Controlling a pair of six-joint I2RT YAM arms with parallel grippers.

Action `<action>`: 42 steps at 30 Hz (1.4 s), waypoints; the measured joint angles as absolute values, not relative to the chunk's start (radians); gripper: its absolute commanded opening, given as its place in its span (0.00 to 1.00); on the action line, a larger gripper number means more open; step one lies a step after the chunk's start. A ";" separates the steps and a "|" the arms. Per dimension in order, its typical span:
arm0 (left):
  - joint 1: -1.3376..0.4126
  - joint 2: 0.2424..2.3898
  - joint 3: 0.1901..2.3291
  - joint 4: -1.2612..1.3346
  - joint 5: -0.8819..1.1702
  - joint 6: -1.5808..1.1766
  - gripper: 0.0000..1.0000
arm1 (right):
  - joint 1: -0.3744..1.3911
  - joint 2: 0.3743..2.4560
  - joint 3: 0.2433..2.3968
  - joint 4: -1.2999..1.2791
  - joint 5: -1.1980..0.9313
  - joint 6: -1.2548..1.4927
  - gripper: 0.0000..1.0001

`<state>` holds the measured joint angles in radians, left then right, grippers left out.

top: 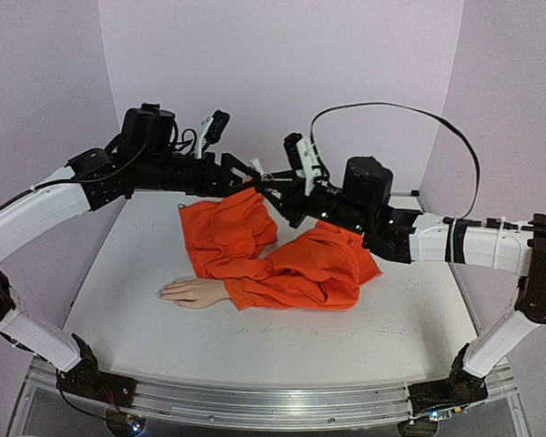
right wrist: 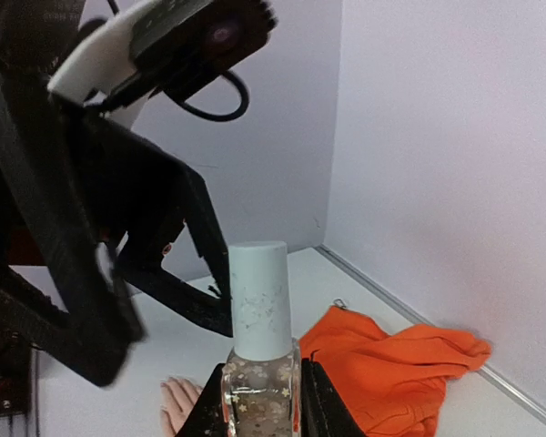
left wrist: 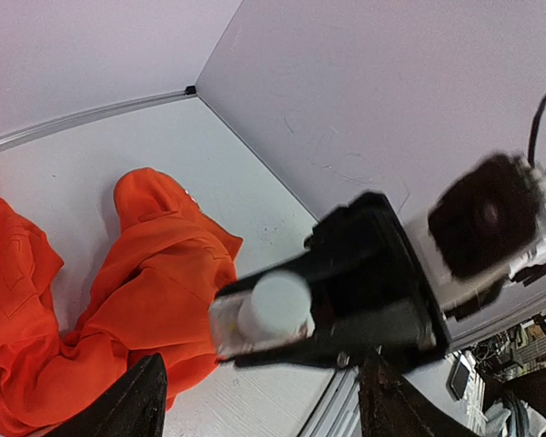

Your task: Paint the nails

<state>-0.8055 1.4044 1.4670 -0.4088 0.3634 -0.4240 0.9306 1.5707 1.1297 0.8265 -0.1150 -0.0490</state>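
Observation:
The small pale mannequin hand (top: 189, 292) lies palm down on the white table (top: 255, 341), its orange sleeve (top: 291, 273) spread behind it. Its nails (top: 163, 292) are too tiny to make out. The hand also shows low in the right wrist view (right wrist: 176, 402). My right gripper (right wrist: 259, 401) is shut on a clear glitter polish bottle (right wrist: 259, 387) with a pale cap (right wrist: 259, 299), held upright in the air. My left gripper (left wrist: 262, 387) is open, its fingers (right wrist: 205, 238) close beside the cap (left wrist: 275, 305) and not touching it. The two grippers meet above the sleeve (top: 259, 182).
Orange cloth (top: 229, 228) is bunched at the table's middle and back. Pale walls (top: 282, 73) close in the back and both sides. A black cable (top: 409, 109) arcs over the right arm. A metal rail (top: 255, 405) runs along the near edge.

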 measured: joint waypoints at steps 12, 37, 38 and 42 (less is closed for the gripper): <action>-0.793 1.336 1.420 -0.294 0.559 -0.390 0.55 | 0.775 1.539 1.129 0.917 -0.830 0.292 0.00; -0.837 1.401 1.466 -0.261 0.651 -0.327 0.08 | 0.773 1.596 1.129 1.029 -0.970 0.460 0.00; -0.837 1.401 1.466 -0.261 0.637 -0.316 0.05 | 0.773 1.596 1.129 1.024 -0.959 0.466 0.00; -0.837 1.402 1.467 -0.273 0.514 -0.315 0.00 | 0.797 1.571 1.122 0.940 -0.740 0.387 0.00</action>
